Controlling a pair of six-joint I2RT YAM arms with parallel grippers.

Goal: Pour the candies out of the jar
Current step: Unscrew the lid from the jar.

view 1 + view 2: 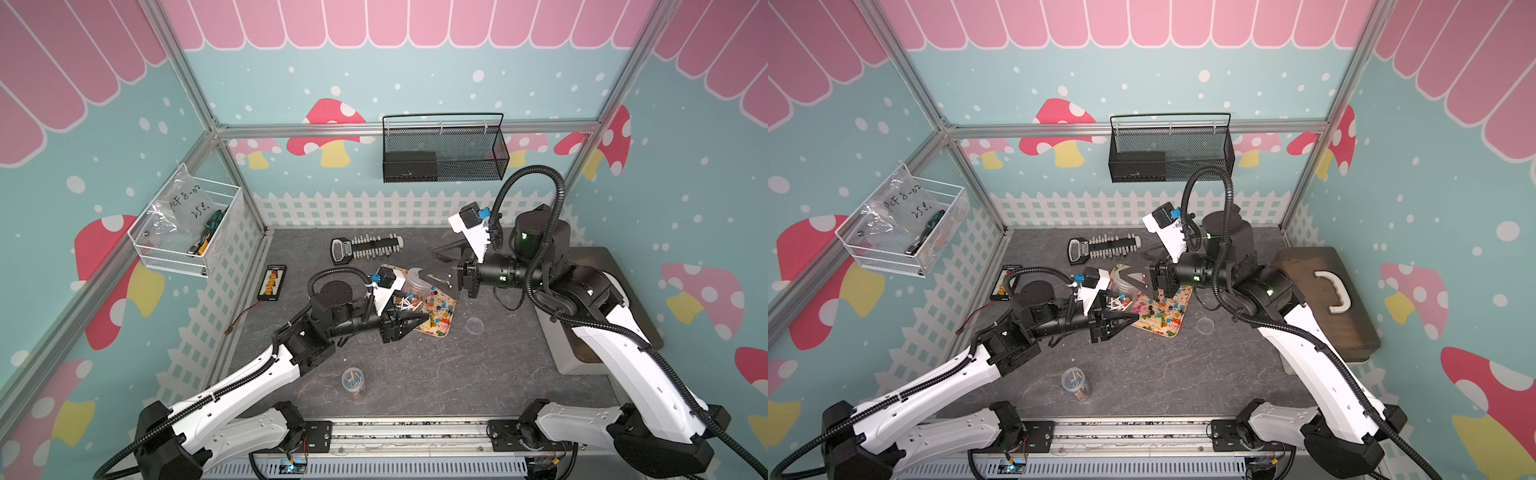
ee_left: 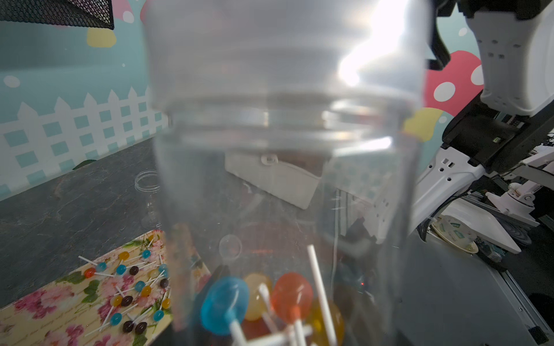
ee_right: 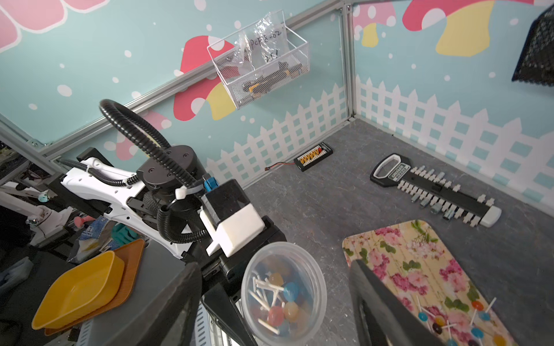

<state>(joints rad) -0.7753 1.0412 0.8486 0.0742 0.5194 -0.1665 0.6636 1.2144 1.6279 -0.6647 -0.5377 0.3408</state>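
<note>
My left gripper (image 1: 411, 313) is shut on the clear plastic jar (image 1: 415, 279) and holds it upright above the table. A few candies (image 2: 292, 295) with blue, orange and yellow heads lie inside the jar (image 2: 284, 149), close to the jaws. Several more candies (image 1: 436, 303) are scattered on the tray (image 3: 413, 257). My right gripper (image 3: 274, 269) is open, a black finger on each side of the jar (image 3: 283, 292) and clear of it. That view shows the jar end-on.
A second small clear jar (image 1: 352, 380) with a few sticks stands near the front. A clear lid (image 1: 474, 325) lies right of the tray. A socket rail (image 1: 368, 247) and a black board (image 1: 272, 282) lie at the back left. A brown case (image 1: 1325, 299) sits at the right.
</note>
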